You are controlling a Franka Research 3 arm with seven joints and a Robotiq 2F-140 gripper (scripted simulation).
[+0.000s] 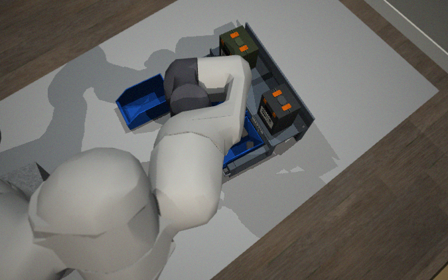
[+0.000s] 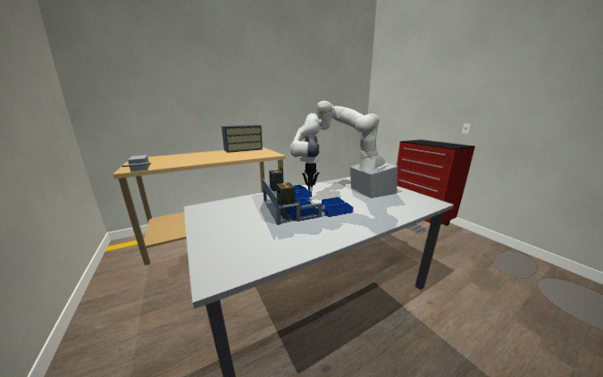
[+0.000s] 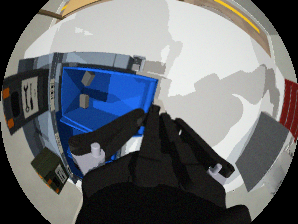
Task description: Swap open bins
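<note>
The black end effector (image 2: 311, 188) (image 3: 156, 105) has a gap between its fingers and points down near the front of the grey metal shelf (image 1: 281, 72) (image 2: 278, 215) (image 3: 110, 61); contact cannot be determined. In the top view, an open blue bin (image 1: 145, 101) (image 2: 336, 206) rests on the light-grey bench (image 1: 361, 73) (image 2: 247, 248) (image 3: 215, 45) at 9 o'clock from the shelf. At its 4 o'clock, a blue bin containing small grey parts (image 1: 245, 148) (image 2: 302, 191) (image 3: 112, 107) occupies the shelf; exact seating cannot be determined
</note>
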